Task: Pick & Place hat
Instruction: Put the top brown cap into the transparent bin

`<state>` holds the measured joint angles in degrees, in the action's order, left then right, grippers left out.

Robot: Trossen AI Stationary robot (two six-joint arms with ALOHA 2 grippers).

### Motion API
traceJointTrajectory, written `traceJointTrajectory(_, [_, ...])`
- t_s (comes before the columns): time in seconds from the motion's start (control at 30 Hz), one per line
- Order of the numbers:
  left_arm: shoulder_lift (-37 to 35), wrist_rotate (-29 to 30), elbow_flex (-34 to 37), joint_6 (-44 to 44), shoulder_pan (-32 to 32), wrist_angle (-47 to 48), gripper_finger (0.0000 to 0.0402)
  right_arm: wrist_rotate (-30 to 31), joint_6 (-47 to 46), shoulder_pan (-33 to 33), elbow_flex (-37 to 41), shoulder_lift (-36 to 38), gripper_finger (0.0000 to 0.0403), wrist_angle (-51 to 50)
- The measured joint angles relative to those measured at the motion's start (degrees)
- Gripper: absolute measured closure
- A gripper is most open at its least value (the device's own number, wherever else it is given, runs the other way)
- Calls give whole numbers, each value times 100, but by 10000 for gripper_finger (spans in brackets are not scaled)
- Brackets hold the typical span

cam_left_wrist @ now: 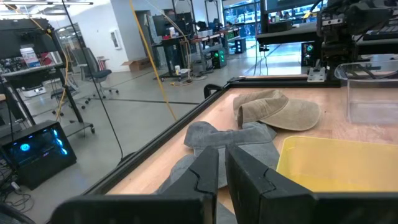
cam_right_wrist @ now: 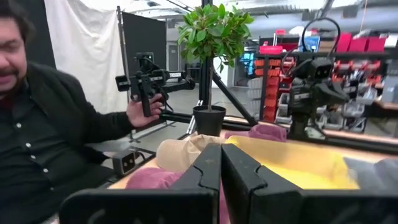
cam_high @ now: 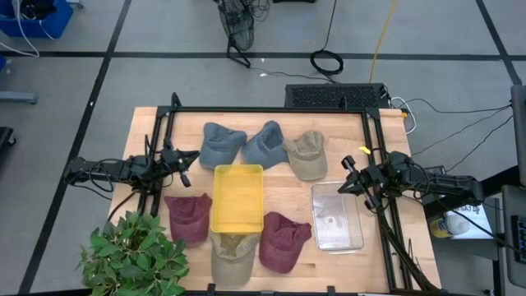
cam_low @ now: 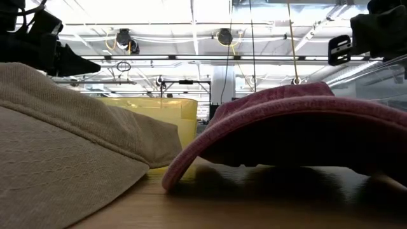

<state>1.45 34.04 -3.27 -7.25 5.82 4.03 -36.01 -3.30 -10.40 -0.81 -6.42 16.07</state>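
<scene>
Left gripper (cam_high: pixel 191 156) hovers at the table's nine o'clock edge, fingers pressed together on nothing. Just beside it at three o'clock lies a blue hat (cam_high: pixel 222 145); at its six, a maroon hat (cam_high: pixel 188 218). The plant (cam_high: pixel 134 254) sits at the seven o'clock corner. Centre table, the yellow bin (cam_high: pixel 238 197), with a tan hat (cam_high: pixel 231 256) touching its six o'clock end, and a second blue hat (cam_high: pixel 264 143) at its one o'clock. Next, another maroon hat (cam_high: pixel 283 240) and an olive hat (cam_high: pixel 306 154). The clear bin (cam_high: pixel 337 215) looks bare, though it's hard to judge. Right gripper (cam_high: pixel 348 169) hangs at three o'clock, fingers closed and holding nothing. A person (cam_right_wrist: pixel 43 134) watches from off the table.
</scene>
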Motion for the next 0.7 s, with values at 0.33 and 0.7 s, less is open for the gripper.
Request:
traceJointTrajectory(0.33, [2,-4,0,5,0,-318,364,153,62,-1,0,-2,403,170])
traceJointTrajectory(0.7, [-2,-7,0,35,0,-799,364,705,-3,-1,1,-2,403,642])
